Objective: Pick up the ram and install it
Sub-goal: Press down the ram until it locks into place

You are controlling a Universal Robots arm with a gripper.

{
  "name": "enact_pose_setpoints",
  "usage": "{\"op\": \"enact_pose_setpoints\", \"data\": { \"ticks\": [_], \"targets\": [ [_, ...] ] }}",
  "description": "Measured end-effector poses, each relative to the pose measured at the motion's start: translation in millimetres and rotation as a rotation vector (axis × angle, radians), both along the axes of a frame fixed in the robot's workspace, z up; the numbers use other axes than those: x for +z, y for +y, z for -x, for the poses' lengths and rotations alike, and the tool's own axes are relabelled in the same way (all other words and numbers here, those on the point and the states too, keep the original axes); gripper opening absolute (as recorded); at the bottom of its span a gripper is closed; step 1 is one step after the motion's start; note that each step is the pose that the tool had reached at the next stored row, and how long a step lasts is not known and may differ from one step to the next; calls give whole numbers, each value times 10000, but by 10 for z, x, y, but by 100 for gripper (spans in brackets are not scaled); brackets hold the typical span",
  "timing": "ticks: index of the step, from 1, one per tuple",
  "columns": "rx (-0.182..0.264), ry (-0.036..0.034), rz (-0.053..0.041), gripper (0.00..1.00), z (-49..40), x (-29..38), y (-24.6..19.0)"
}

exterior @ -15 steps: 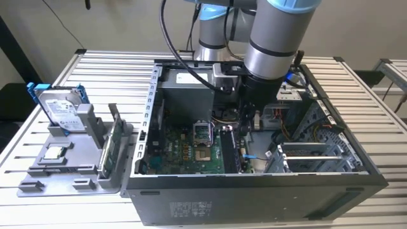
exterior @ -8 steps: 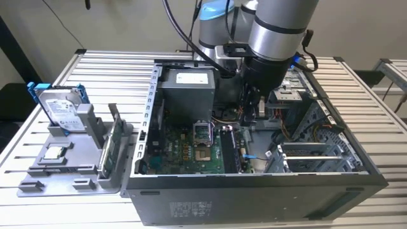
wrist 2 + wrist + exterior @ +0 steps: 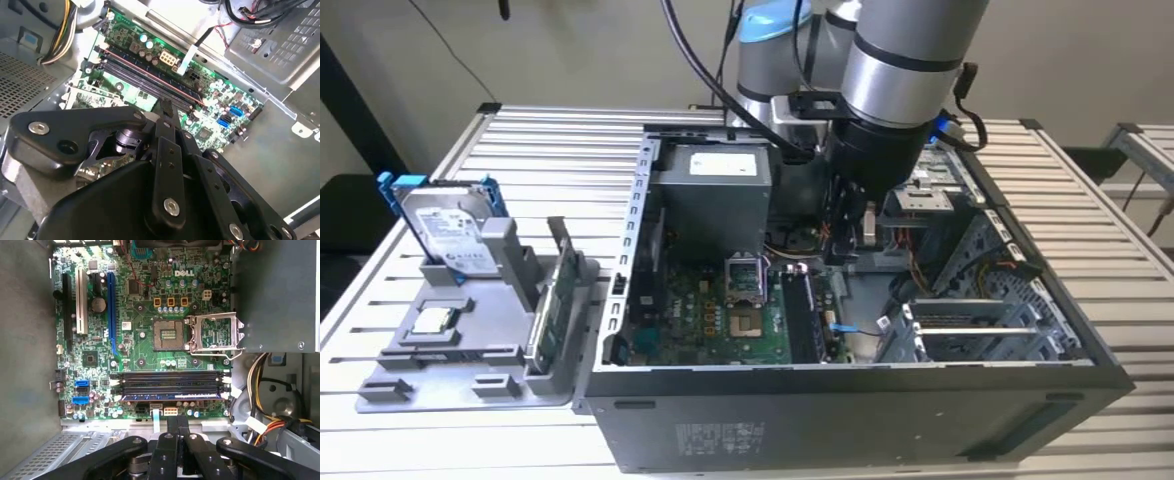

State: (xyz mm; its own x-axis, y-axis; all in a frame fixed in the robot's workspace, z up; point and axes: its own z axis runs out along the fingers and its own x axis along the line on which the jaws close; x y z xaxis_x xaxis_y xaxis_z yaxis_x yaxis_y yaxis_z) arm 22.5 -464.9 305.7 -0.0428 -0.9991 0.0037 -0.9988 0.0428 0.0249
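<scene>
The ram (image 3: 170,396) is a dark bluish stick with a row of small chips. It lies along the motherboard's memory slots (image 3: 170,382), in the slot nearest my fingers, and looks seated level with them. In the second wrist view the ram (image 3: 150,77) runs diagonally across the board. My gripper (image 3: 178,421) hovers just beside the middle of that slot, shut, with nothing held between the fingers. In the exterior view the gripper (image 3: 847,248) hangs inside the open computer case (image 3: 854,400), above the slots (image 3: 803,315).
An open processor socket (image 3: 170,334) and its raised bracket (image 3: 215,332) sit beyond the slots. The power supply (image 3: 710,195), cable bundles (image 3: 260,385) and a drive cage (image 3: 974,310) crowd the case. Outside, a grey holder (image 3: 467,350) carries a hard drive (image 3: 447,230) and an upright green card (image 3: 558,300).
</scene>
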Motion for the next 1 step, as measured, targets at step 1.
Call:
{"op": "enact_pose_setpoints", "data": {
  "ticks": [1],
  "targets": [
    [-1, 0, 0, 11, 0, 0, 0]
  ]
}}
